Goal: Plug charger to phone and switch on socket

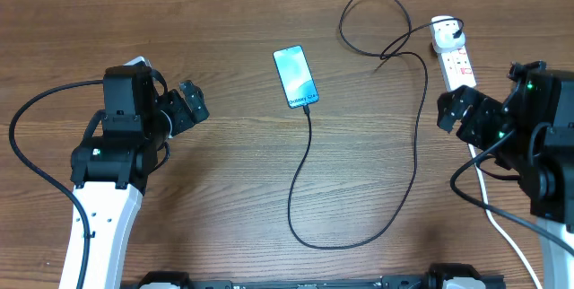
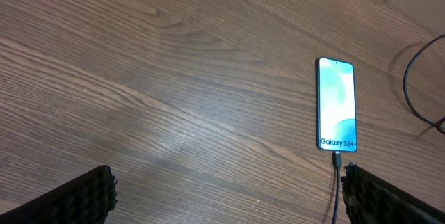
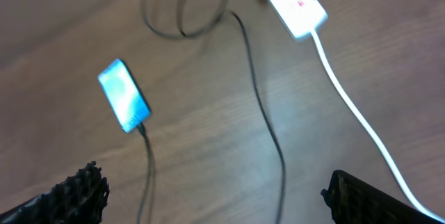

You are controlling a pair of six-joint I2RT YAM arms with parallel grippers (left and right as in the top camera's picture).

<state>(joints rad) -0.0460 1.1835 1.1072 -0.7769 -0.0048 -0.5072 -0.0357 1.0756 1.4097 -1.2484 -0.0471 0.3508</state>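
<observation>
The phone [image 1: 296,75] lies flat on the wooden table, screen lit blue-teal; it also shows in the left wrist view [image 2: 336,104] and the right wrist view [image 3: 124,105]. The black charger cable [image 1: 309,172] has its tip in the phone's near end, loops across the table and ends in a plug on the white socket block [image 1: 456,60] at the right; the block also shows in the right wrist view [image 3: 295,0]. My left gripper [image 1: 190,105] is open, empty, left of the phone. My right gripper [image 1: 459,114] is open, empty, just below the socket block.
The socket's thick white lead [image 1: 502,226] runs down the right side under my right arm, also in the right wrist view [image 3: 361,123]. The cable's big loop [image 1: 381,24] lies at the back between phone and socket.
</observation>
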